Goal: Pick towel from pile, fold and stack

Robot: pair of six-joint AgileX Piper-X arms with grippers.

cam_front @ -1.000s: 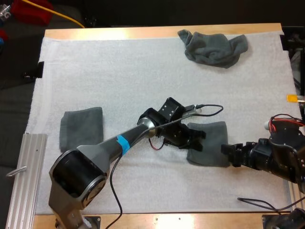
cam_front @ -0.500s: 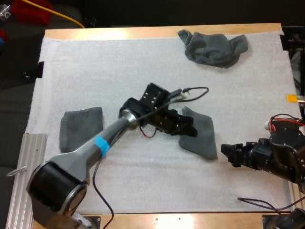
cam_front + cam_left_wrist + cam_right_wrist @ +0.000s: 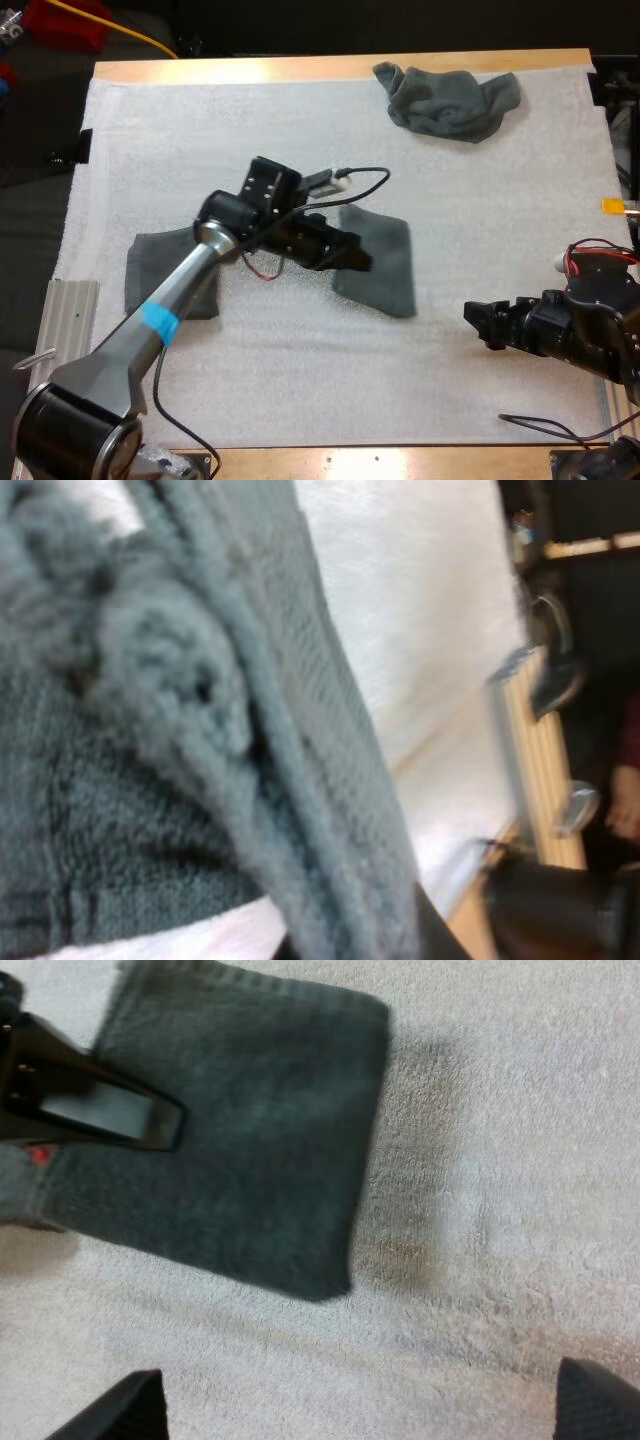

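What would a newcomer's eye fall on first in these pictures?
The left gripper, in the middle of the mat, is clamped on the left edge of a folded towel. Next come the crumpled towel at the mat's far right and a second folded towel at the left, partly under the left arm. The right gripper hangs open at the right, apart from any towel.
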